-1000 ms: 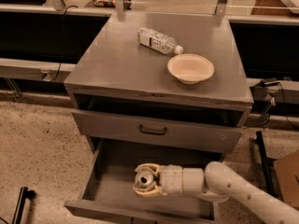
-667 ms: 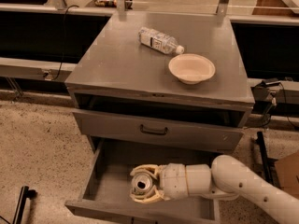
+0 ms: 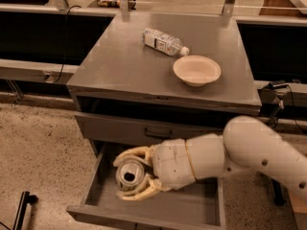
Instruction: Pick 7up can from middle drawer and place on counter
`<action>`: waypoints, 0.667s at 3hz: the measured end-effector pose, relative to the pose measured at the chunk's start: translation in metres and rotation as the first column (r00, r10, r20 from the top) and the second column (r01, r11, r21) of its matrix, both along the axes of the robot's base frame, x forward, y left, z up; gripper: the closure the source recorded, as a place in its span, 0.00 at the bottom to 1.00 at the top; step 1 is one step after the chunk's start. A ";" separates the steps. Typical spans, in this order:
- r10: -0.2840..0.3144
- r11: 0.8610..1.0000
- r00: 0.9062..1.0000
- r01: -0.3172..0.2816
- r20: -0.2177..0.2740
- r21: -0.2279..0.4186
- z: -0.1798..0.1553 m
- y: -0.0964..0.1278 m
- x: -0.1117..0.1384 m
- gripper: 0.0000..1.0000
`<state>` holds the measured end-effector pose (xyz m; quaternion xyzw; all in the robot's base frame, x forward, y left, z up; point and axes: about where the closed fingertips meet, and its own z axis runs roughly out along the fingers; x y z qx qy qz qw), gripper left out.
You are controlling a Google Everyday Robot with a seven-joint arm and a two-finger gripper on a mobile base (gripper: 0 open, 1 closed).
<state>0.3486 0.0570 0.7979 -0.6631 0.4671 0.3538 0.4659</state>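
Pale silver aluminium: the 7up can (image 3: 130, 175) is held in the air above the open middle drawer (image 3: 192, 209), below the counter's front edge and nearer its front-left corner, with its pull-tab top facing the camera. Gripper (image 3: 122, 178): its two cream fingers (image 3: 136, 152) are clamping the can's sides, one above and one below in the view. The can is hanging clear of the drawer floor. Handling, by judgement: light, thin-walled, smooth and probably slippery, denting under a hard squeeze, so best held across mid-body, not at the rim. Counter (image 3: 120, 68): dull grey metal, carrying a clear plastic bottle (image 3: 163, 41) lying on its side near the back edge and a cream bowl (image 3: 196, 70) toward the right edge, while the left half is showing bare metal
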 end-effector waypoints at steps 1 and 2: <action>-0.034 0.999 0.999 0.034 -0.006 0.007 0.075 0.005 0.028 1.00; -0.104 0.994 0.994 0.105 -0.031 0.036 0.122 0.010 0.071 1.00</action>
